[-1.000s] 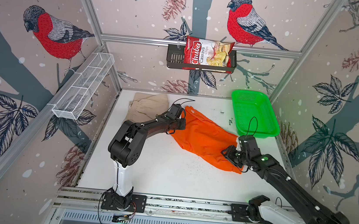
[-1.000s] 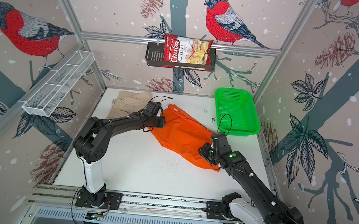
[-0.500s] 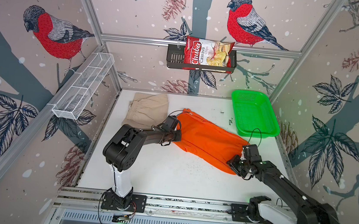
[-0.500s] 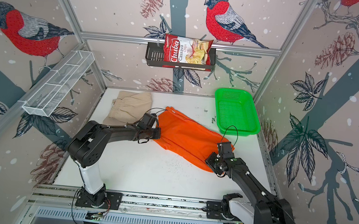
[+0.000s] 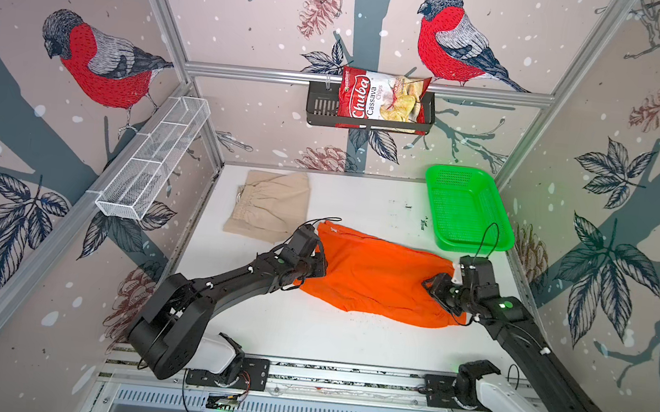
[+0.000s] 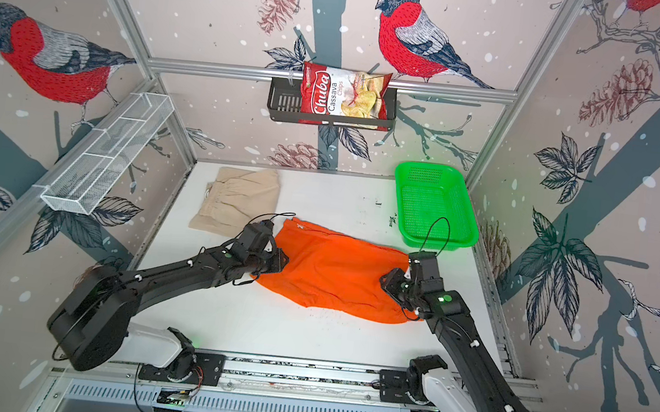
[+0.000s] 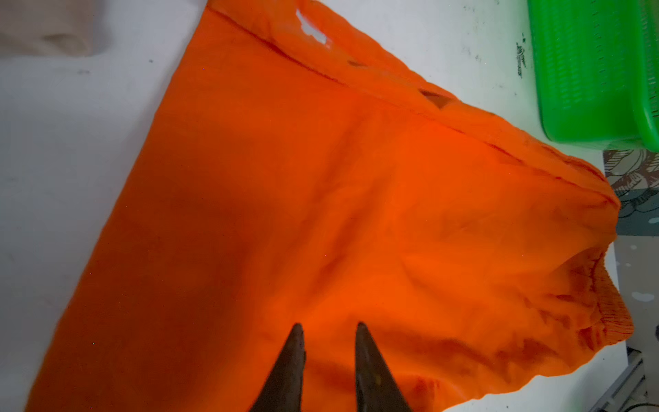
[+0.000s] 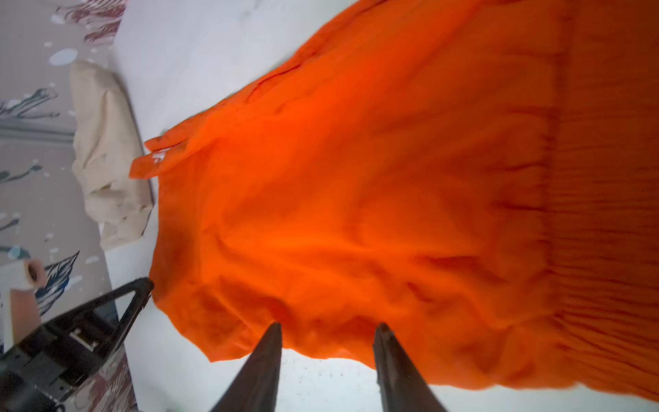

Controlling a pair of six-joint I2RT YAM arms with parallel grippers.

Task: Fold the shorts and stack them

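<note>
The orange shorts lie spread across the middle of the white table, waistband end to the right. The beige shorts rest folded at the back left, apart from them. My left gripper sits over the orange cloth's left edge. In the left wrist view it is narrowly open, with orange cloth beneath. My right gripper is at the waistband end. In the right wrist view it is open at the cloth's edge, bare table between its fingers.
A green basket stands at the back right, close to the orange shorts' far corner. A chips bag sits in a black wall basket at the back. A white wire rack hangs on the left wall.
The left gripper has come toward the front along the orange shorts' left edge. The orange cloth now lies wider and flatter. The right gripper has shifted only a little at the waistband end.
</note>
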